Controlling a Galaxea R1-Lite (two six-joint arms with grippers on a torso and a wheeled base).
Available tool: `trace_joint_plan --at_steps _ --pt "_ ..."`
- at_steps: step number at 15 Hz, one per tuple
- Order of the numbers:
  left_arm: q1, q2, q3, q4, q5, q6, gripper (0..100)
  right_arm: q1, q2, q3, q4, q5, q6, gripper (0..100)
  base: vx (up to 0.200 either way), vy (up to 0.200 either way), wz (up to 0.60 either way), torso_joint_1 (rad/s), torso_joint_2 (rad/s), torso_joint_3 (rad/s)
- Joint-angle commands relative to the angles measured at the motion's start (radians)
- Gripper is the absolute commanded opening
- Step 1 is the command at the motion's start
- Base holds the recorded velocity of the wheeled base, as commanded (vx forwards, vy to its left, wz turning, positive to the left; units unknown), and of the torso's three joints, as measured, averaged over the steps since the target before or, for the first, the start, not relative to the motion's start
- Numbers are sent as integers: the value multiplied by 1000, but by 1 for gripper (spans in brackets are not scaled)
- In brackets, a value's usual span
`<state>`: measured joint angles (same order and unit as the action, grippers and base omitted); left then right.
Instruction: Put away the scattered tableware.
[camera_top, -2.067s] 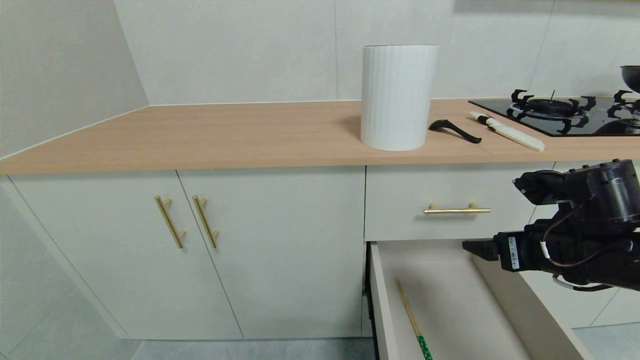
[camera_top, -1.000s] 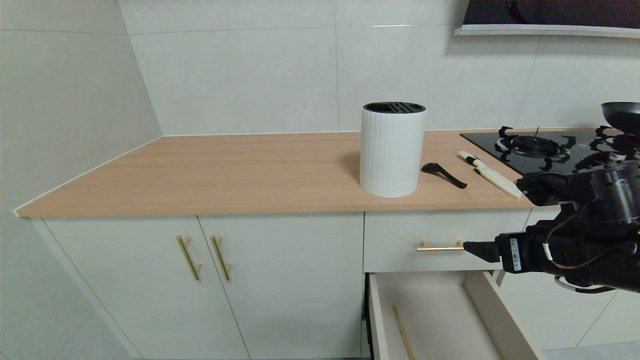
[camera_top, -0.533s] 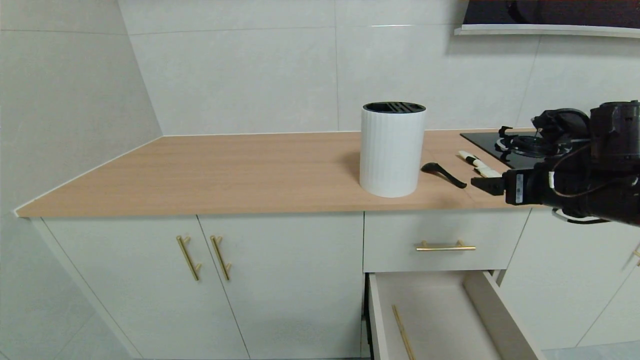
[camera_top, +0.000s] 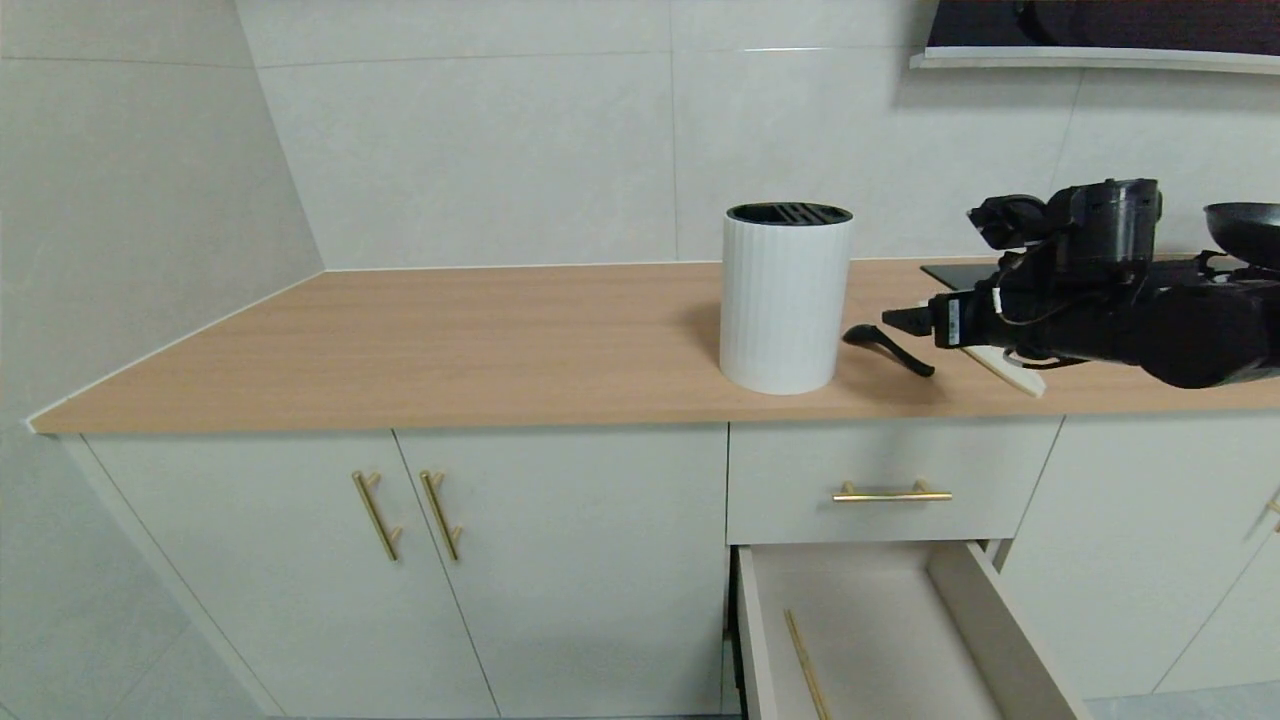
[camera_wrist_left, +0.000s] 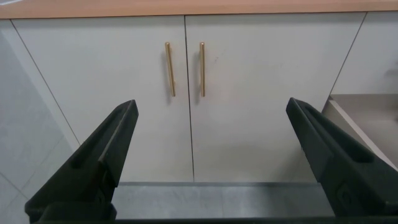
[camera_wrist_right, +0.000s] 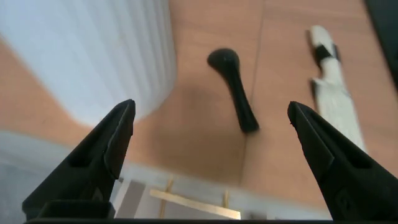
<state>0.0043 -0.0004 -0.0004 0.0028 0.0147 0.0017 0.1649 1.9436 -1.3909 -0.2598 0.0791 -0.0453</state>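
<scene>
Hovering above worktop (camera_top: 500, 340): right gripper (camera_top: 903, 321), jaws spread, empty. Just ahead and below, black spoon (camera_top: 888, 350), smooth, slim handle end nearest, rounded bowl away, long axis roughly along reach. Alongside, pale flat knife (camera_top: 1020, 380). Beyond, ribbed white cylindrical holder (camera_top: 785, 300). Left gripper (camera_wrist_left: 211, 106) also spread, well apart.

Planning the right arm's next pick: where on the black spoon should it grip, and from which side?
Probably mid-handle, from the handle-end side, nearly level. The black spoon lies flat on the counter, its slim handle clear of the white holder and the knife, so the open right gripper can close across it; the rounded bowl end looks harder to pinch.
</scene>
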Motion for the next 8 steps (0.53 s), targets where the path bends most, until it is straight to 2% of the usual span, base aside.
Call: trace_joint_plan --at_steps 1,8 --pt "0 0 0 0 1 0 100 -39 132 -57 1 22 -38 100 0 0 0 0 0 0" --pt "0 0 0 0 1 0 100 -82 209 -112 4 87 -56 100 0 0 0 0 0 0"
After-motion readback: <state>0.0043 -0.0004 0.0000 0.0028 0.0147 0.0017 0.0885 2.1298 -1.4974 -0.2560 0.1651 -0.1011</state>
